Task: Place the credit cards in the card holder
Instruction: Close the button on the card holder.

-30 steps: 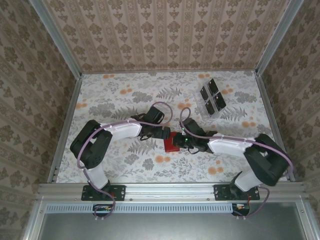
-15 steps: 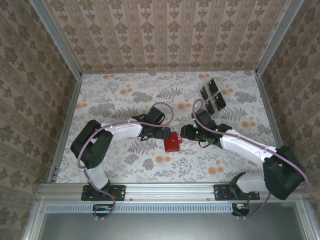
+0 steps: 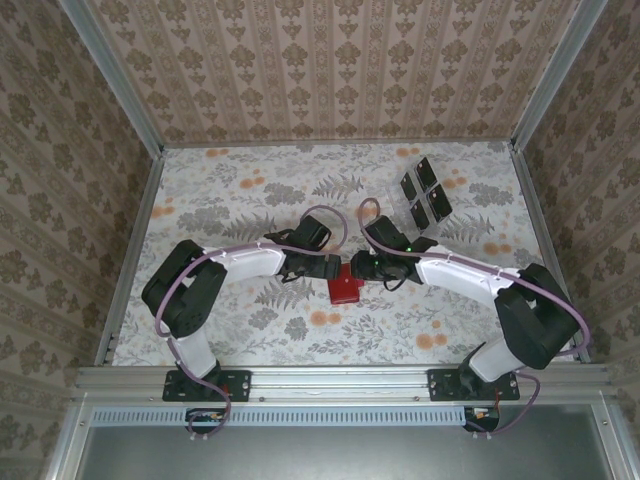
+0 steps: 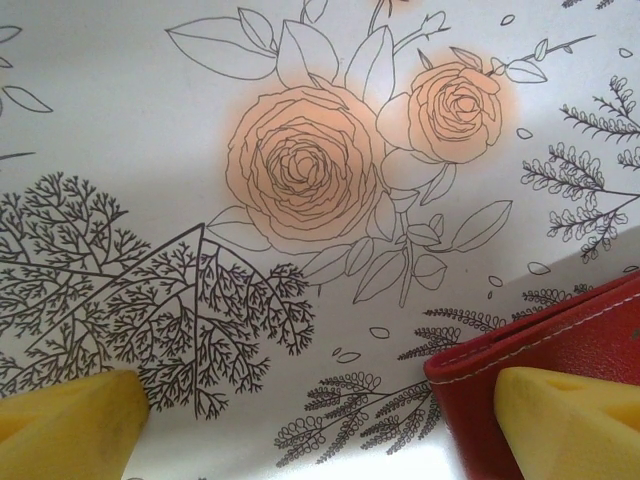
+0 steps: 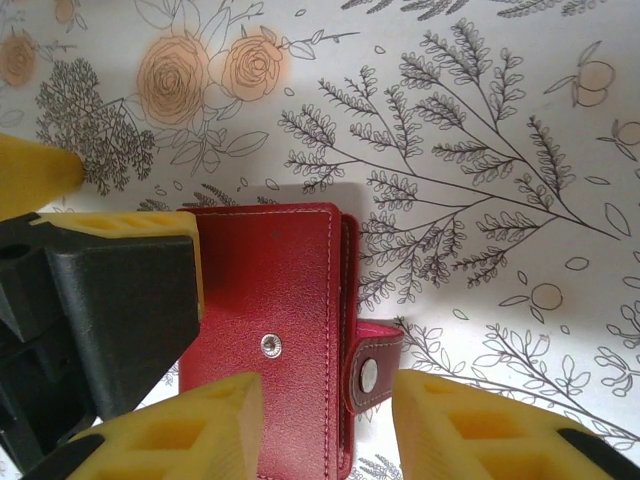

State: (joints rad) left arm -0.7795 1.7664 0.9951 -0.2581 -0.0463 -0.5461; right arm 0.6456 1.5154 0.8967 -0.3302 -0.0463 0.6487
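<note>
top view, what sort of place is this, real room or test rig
Probably a robot test cell, not a real room: wallpapered panels in an aluminium frame box in a floral-print table, and two arms are bolted to a rail at its near edge.

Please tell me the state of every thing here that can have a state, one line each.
card holder: folded shut, snap strap undone, lying flat.
credit cards: lying in the clear tray, apart from the holder.
left gripper: open wide, one finger over the holder's edge.
right gripper: open, above the strap.
</note>
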